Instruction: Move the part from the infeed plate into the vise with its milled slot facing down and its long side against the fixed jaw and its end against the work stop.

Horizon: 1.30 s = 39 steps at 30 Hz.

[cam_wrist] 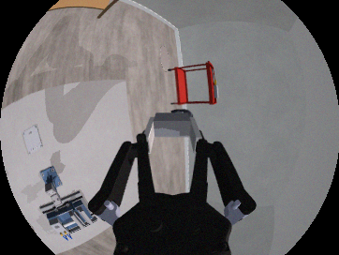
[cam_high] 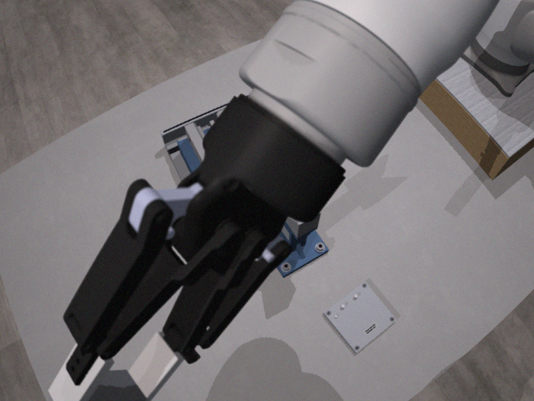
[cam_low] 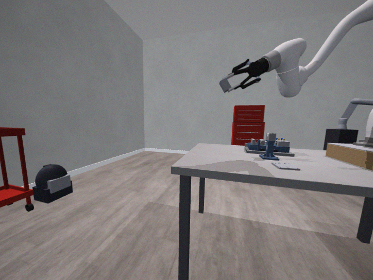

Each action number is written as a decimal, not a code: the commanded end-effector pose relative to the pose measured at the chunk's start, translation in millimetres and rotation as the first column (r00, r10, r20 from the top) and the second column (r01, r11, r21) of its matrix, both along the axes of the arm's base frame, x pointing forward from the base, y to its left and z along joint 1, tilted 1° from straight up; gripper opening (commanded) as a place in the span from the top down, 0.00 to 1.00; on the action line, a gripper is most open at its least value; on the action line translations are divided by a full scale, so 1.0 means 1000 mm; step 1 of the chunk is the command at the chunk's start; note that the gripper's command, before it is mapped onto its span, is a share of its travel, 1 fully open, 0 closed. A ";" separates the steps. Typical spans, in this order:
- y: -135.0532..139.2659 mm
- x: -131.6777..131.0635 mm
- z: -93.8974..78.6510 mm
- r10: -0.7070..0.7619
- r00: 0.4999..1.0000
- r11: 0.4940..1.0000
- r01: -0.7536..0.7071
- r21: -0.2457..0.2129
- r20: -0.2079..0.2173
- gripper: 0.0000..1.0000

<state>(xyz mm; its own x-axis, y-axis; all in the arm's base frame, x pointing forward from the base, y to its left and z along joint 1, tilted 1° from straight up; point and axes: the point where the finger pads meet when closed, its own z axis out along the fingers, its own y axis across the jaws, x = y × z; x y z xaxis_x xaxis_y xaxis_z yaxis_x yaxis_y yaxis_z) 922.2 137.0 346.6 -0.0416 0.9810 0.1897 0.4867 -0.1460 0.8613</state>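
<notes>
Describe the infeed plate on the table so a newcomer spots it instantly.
Start at the grey table and find the blue vise near its far side, then the blue-footed V-block standing in front of it. The infeed plate lies nearer the front edge: a thin, flat, pale grey square with corner screws, the only low, uncoloured fixture there.
</notes>
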 end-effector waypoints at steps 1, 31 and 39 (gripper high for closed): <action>-0.029 0.001 0.000 -0.062 0.998 0.998 0.063 -0.032 0.013 1.00; -0.193 -0.078 -0.072 -0.423 0.872 0.889 0.347 -0.299 -0.246 1.00; -0.207 -0.122 -0.103 -0.450 0.804 0.880 0.326 -0.346 -0.388 1.00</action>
